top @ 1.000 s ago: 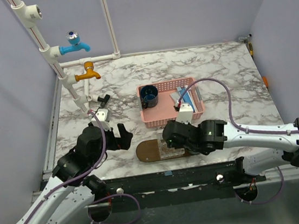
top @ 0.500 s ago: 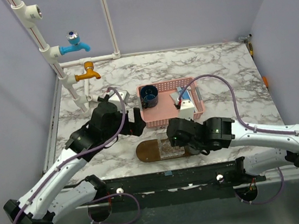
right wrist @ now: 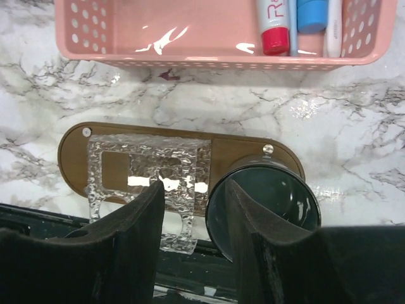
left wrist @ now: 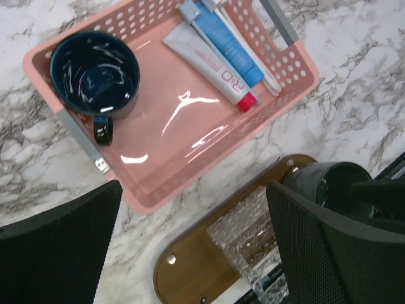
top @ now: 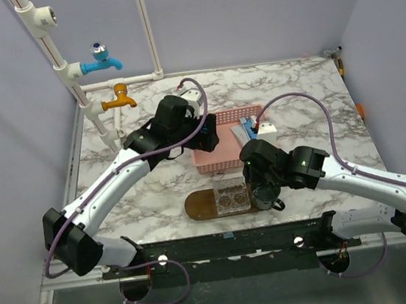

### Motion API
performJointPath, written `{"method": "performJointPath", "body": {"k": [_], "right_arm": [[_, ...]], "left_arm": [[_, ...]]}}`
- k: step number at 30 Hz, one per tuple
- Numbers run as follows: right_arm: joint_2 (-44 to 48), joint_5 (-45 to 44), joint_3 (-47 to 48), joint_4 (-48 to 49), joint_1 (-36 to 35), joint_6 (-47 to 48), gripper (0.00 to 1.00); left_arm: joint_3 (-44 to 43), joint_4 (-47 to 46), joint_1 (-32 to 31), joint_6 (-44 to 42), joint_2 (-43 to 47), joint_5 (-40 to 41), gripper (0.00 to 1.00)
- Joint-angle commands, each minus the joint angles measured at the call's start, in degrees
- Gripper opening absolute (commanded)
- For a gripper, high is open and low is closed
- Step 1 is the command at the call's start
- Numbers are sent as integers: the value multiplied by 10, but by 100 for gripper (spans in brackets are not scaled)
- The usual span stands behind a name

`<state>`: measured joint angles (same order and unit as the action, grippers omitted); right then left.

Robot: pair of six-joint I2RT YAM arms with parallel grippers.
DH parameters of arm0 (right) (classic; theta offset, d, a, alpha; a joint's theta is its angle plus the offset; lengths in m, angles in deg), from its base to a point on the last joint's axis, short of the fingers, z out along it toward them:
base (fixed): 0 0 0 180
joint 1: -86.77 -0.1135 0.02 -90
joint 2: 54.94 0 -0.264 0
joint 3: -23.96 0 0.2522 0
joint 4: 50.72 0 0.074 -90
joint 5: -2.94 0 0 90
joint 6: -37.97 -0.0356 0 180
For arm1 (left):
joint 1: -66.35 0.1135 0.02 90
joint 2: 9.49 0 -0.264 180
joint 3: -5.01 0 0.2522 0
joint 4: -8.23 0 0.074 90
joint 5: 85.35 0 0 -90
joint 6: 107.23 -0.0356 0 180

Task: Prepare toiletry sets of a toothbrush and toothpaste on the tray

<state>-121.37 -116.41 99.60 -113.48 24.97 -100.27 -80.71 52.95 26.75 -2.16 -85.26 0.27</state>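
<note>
Left gripper (left wrist: 193, 190) gaped wide, empty, above pink slotted plastic basket (left wrist: 288, 66).
Soft white-and-blue toothpaste tube (left wrist: 212, 63), red-capped, lay at its 1 o'clock beside slim toothbrushes (left wrist: 234, 47).

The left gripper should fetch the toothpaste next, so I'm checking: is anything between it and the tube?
Nothing visible does. The left gripper hangs open over the pink basket, and the toothpaste lies uncovered on its floor. The toothbrushes lie close alongside the tube, and the dark mug sits at the opposite end.
</note>
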Motion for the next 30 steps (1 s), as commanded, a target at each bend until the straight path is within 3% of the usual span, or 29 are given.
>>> {"method": "performJointPath", "body": {"k": [1, 16, 30], "right_arm": [[7, 37, -12, 29, 24, 40, 47], [23, 66, -47, 53, 44, 44, 47], [19, 91, -64, 72, 53, 44, 47]], "left_arm": [[-70, -1, 3, -9, -71, -31, 94], [-257, 39, 23, 1, -305, -19, 87], [-344, 74, 52, 20, -418, -15, 77]]}}
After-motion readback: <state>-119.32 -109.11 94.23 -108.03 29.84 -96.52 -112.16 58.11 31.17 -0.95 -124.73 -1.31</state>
